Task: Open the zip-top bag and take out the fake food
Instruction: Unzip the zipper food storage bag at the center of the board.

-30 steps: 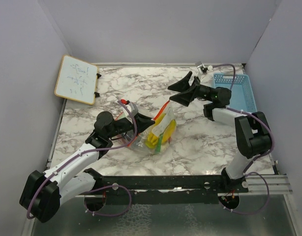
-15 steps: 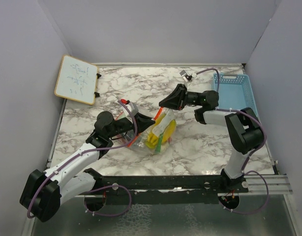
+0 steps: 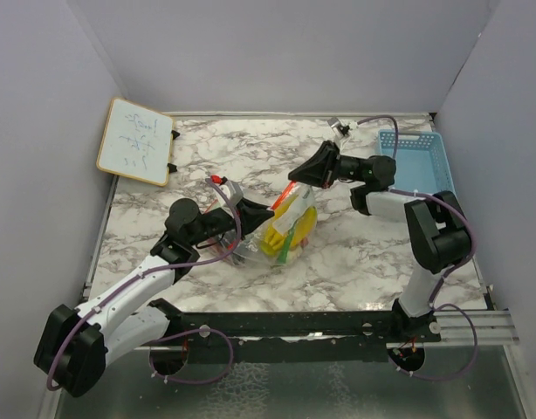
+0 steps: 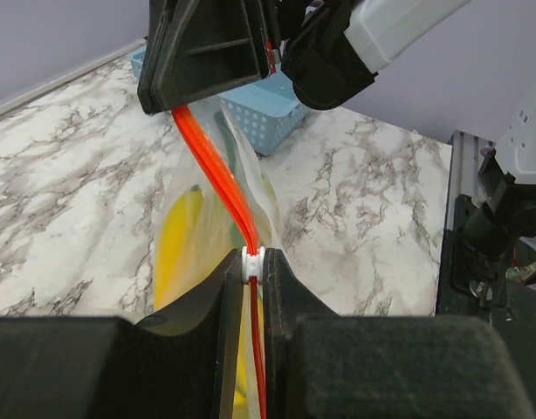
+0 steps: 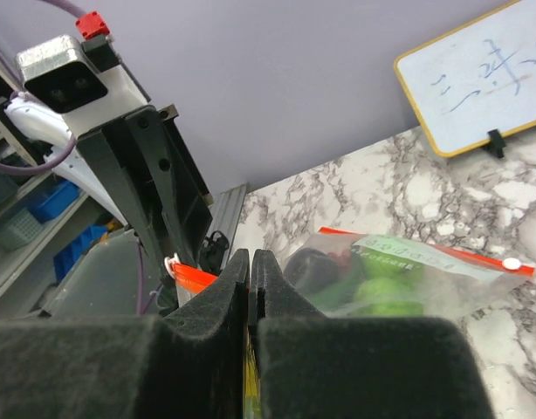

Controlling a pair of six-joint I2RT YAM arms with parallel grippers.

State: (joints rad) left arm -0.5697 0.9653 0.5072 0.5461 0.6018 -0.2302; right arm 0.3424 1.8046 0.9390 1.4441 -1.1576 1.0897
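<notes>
The zip-top bag hangs between my two grippers, its orange zip strip stretched taut. A yellow banana and green pieces of the fake food show through the plastic. My left gripper is shut on the white slider partway along the strip. My right gripper is shut on the strip's far end, seen from the left wrist and between its own jaws. A second clear bag with green and dark red pieces lies flat on the table.
A light-blue slotted basket stands at the back right, behind the right arm. A whiteboard leans at the back left corner. The marble table is walled by grey panels.
My right gripper came in from beside the basket, open, to the bag's top and shut on the orange strip. The bag's top now stands pulled up and to the right. The left gripper kept its hold.
</notes>
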